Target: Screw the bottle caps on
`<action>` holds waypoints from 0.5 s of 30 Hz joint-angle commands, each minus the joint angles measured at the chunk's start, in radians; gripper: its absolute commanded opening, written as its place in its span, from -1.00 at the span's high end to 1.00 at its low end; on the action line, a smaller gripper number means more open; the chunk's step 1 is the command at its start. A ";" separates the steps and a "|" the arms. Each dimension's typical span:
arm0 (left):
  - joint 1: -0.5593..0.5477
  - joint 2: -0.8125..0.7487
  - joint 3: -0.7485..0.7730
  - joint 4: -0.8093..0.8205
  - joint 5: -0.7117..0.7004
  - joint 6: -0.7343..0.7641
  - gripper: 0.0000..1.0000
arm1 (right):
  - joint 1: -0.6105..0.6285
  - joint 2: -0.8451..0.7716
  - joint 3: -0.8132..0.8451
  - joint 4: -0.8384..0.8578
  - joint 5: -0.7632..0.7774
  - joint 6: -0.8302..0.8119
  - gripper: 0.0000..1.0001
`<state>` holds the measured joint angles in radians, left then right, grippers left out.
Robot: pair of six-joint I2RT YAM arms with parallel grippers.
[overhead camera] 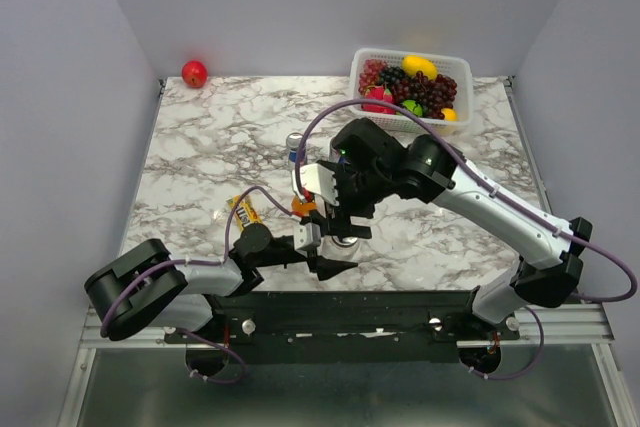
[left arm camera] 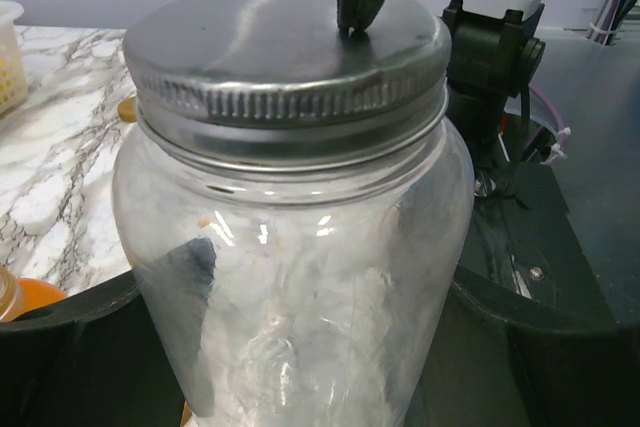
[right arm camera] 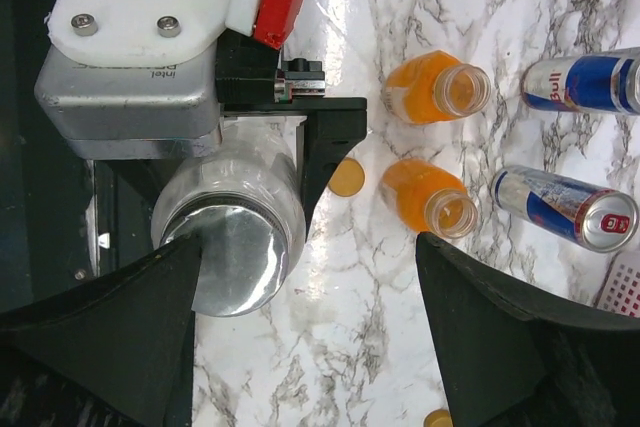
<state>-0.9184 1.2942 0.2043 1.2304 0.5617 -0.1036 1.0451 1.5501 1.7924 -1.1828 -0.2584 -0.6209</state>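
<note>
Now my left gripper clamps the glass jar, silver lid on its mouth, and my right gripper hangs wide open above it; next, I reckon, pinch and twist.

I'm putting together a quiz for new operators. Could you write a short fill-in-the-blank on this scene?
The glass jar wears a silver ____.
The robot's ____ gripper clamps the jar.
Neither orange bottle has a ____ on.
____ drink cans are near them.
Missing words: lid, left, cap, two.
</note>
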 commanded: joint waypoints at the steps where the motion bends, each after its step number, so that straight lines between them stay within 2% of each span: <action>1: 0.004 -0.010 0.004 0.087 0.010 0.018 1.00 | 0.000 0.001 0.021 -0.012 0.061 0.000 -0.89; 5: 0.010 -0.013 -0.002 0.086 0.012 0.019 1.00 | -0.046 0.011 0.186 -0.080 -0.098 -0.007 -0.91; 7: 0.010 -0.010 0.001 0.084 0.014 0.024 1.00 | -0.049 0.011 0.220 -0.155 -0.165 -0.081 -0.97; 11: 0.010 -0.007 0.007 0.089 0.014 0.039 1.00 | -0.049 -0.041 0.131 -0.185 -0.269 -0.163 -0.99; 15: 0.013 -0.004 0.009 0.092 0.017 0.036 1.00 | -0.049 -0.012 0.114 -0.201 -0.294 -0.174 -0.99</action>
<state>-0.9108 1.2945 0.2035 1.2728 0.5617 -0.0906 0.9936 1.5101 1.9320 -1.3022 -0.4625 -0.7452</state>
